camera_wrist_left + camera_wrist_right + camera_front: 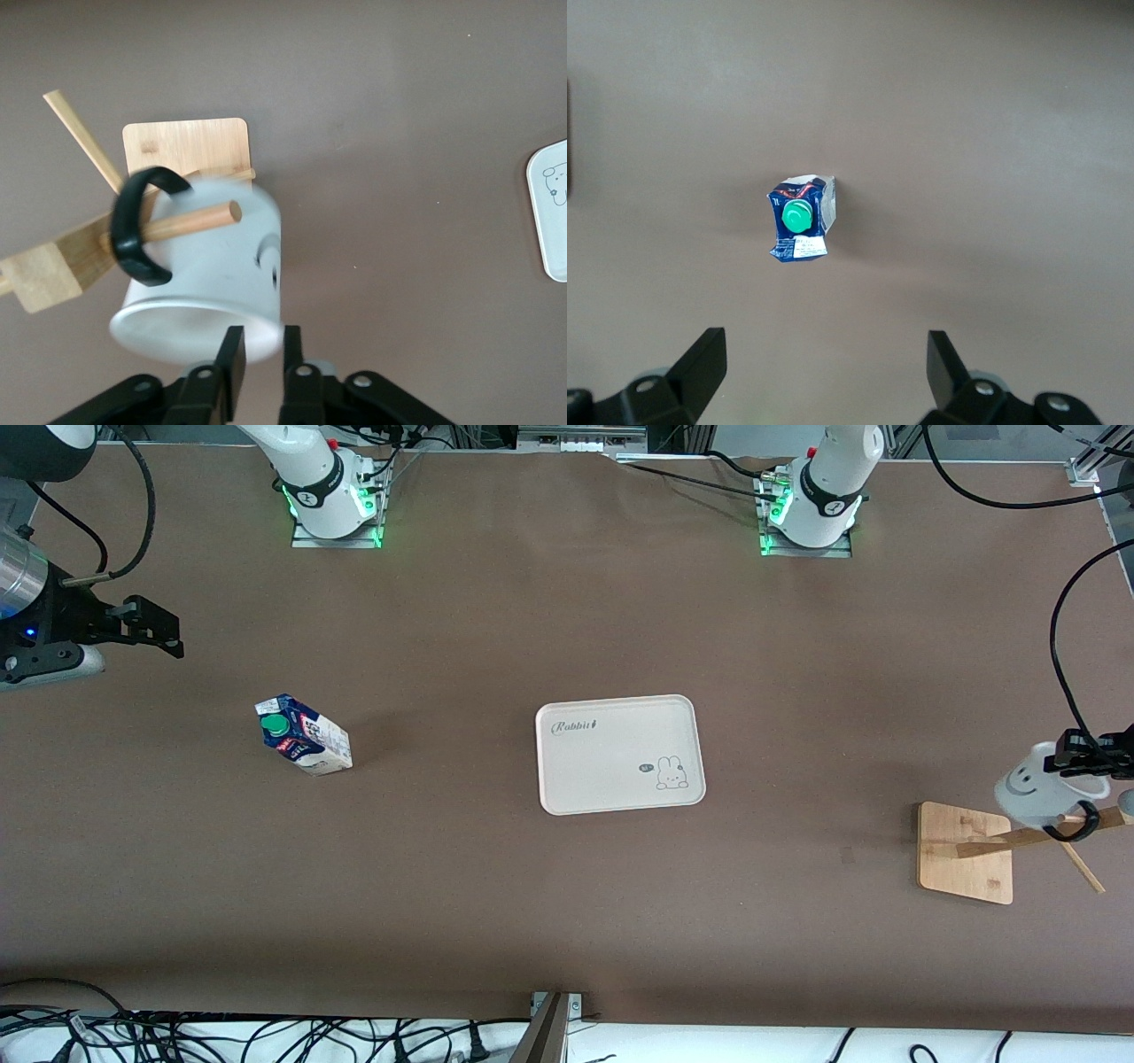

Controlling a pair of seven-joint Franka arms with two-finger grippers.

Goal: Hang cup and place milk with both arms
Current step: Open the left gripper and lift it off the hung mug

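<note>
Cup [208, 283], handle threaded on wooden rack [966, 852] peg, rim between left gripper [259, 354] fingers, grip indeterminate; milk [304, 740] upright on surface, directly beneath right gripper [824, 372], fingers wide apart, nearer arm.

Even, soft overhead light; faint shadows; motion-blurred cup [208, 274].

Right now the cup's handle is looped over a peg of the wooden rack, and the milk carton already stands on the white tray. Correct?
Not quite. The cup does have its handle over a peg of the wooden rack, but the milk carton is not on the white tray. The front view shows it standing on the bare table toward the right arm's end, apart from the tray.
</note>
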